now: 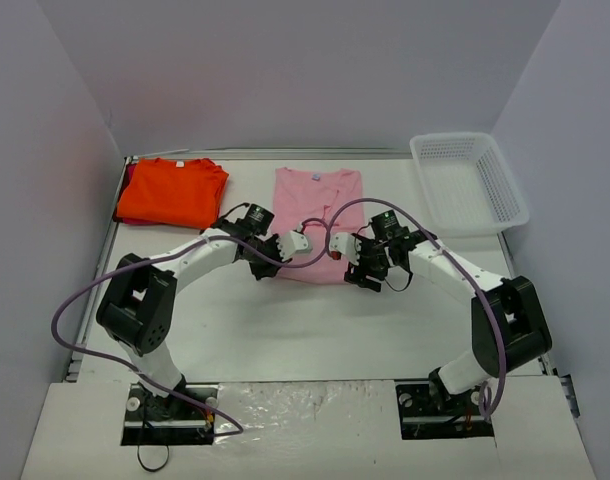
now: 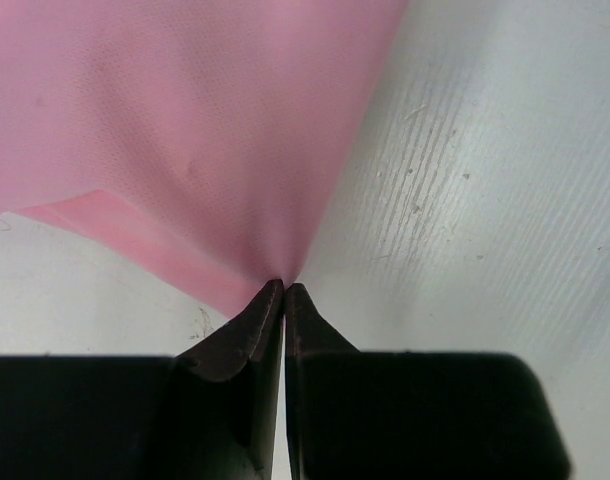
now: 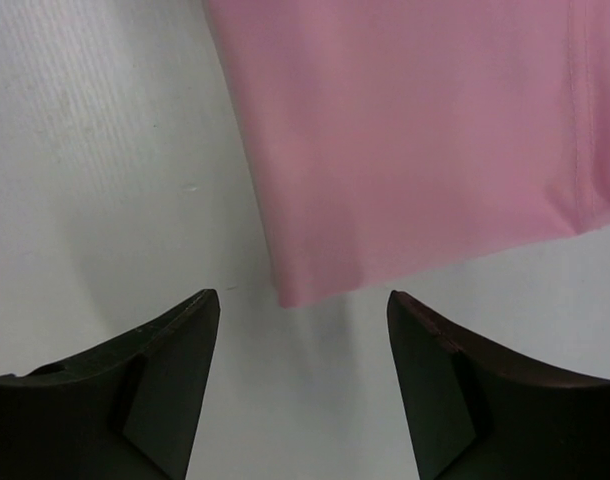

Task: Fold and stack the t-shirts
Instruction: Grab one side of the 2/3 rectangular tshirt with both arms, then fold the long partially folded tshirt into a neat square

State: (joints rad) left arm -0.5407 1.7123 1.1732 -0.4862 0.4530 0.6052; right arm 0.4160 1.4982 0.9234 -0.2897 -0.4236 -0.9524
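lying folded at the far left corner of the table [image 1: 315, 320] is the orange t-shirt [image 1: 172, 192], close beside the left arm. moving right, the left gripper [image 1: 305, 240] reaches in over the near left part of the pink t-shirt [image 1: 318, 200]; in the left wrist view its jaws are pressed together with a pinch of pink cloth caught at their tips [image 2: 284, 290], the fabric fanning away from that point. the pink t-shirt lies flat in the middle of the far half of the table, collar toward the far edge. just right of the left gripper, the right gripper [image 1: 339, 244] hangs with its jaws wide apart and holding nothing, a near corner of the pink cloth showing between its fingertips in the right wrist view. at the far right corner sits a white mesh basket [image 1: 453, 137], well apart from the shirts.
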